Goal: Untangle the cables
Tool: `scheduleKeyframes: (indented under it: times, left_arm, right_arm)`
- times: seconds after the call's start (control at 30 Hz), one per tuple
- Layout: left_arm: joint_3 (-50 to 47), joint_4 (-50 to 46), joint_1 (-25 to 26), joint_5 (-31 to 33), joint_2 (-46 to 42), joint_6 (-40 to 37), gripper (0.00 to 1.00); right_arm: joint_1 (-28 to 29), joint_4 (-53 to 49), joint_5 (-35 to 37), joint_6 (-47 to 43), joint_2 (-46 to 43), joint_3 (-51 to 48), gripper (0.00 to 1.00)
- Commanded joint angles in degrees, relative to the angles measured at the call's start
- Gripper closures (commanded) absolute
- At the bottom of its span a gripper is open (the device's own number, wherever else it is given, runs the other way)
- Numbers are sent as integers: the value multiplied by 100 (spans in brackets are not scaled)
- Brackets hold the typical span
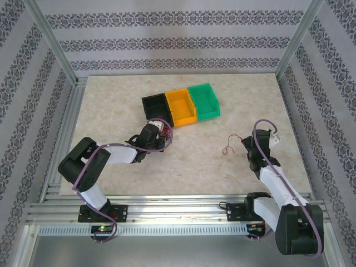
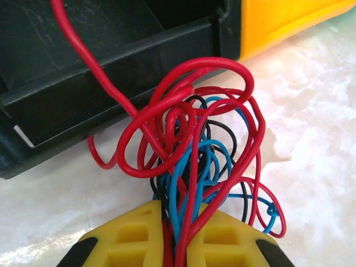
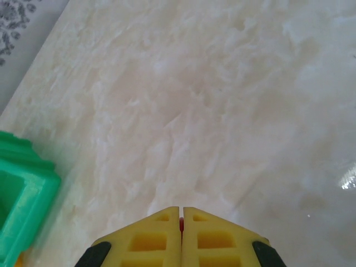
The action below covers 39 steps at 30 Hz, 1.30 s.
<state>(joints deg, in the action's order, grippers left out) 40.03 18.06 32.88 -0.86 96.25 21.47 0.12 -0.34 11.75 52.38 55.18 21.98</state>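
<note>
Overhead view: two arms at the near edge of a pale marbled table (image 1: 222,183), which carries a row of three small bins touching side to side: a black bin (image 1: 154,105), an orange bin (image 1: 182,107) and a green bin (image 1: 204,101).

The left arm (image 1: 119,153) reaches toward the near side of the black bin. Its jaws are closed almost fully on the cables (image 1: 162,128), a knot of thin red, blue and dark strands.

Left wrist view: the cables (image 2: 189,144) fan out from between the two yellow fingers (image 2: 133,233) in overlapping loops. They lie just in front of the near wall of the black bin (image 2: 83,83), with a corner of the orange bin (image 2: 278,22) to its right. One red strand runs up and left across the black bin. Whether the loops rest on the table cannot be told.

The right arm (image 1: 272,172) stands well apart, to the right of the bins. Its jaws are fully closed on one end of a separate red wire (image 1: 227,146), which curls leftward over bare table.

Right wrist view: a sliver of the red wire (image 3: 181,223) shows in the seam between the closed yellow fingers (image 3: 150,239). The green bin (image 3: 22,189) is at the left edge.
</note>
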Motion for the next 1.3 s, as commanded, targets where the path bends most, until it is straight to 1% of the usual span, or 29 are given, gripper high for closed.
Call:
scheduleKeyframes:
  times: [0.0, 0.07, 0.13, 0.23, 0.37, 0.47, 0.57, 0.67, 0.9, 1.1, 1.27]
  left_arm:
    - [-246, 156, -2, -782, -90, -351, 100]
    - [-426, 638, -1, -1623, -149, -496, 100]
    - [-523, 936, 26, -2231, -200, -707, 100]
    - [-378, 698, 42, -2770, -221, -902, 100]
    - [-176, 476, 68, -3139, -168, -1000, 100]
    - [-135, 441, 95, -3102, -206, -1014, 100]
    - [-189, 422, 104, -2873, -302, -967, 100]
    - [-254, 400, 104, -2709, -374, -918, 100]
    - [-246, 338, 104, -2585, -397, -910, 100]
    - [-181, 260, 104, -2510, -352, -901, 100]
    - [-176, 215, 104, -2479, -357, -914, 100]
  right_arm:
    - [41, -12, -358, -723, -142, 405, 100]
    - [204, 7, -447, -1010, -231, 642, 100]
    - [414, 57, -540, -1227, -257, 903, 100]
    - [845, 147, -485, -1514, -67, 1362, 100]
    - [1256, 193, -219, -1879, 696, 2181, 100]
    - [1355, 213, -65, -2068, 1423, 2818, 100]
    - [1382, 253, -24, -2256, 2205, 3456, 100]
    - [1371, 271, -122, -2396, 2955, 4113, 100]
    - [1373, 26, -282, -2615, 4610, 5488, 100]
    - [1579, -545, -142, -2730, 5692, 6383, 100]
    - [1717, -1027, -471, -2752, 6275, 6773, 100]
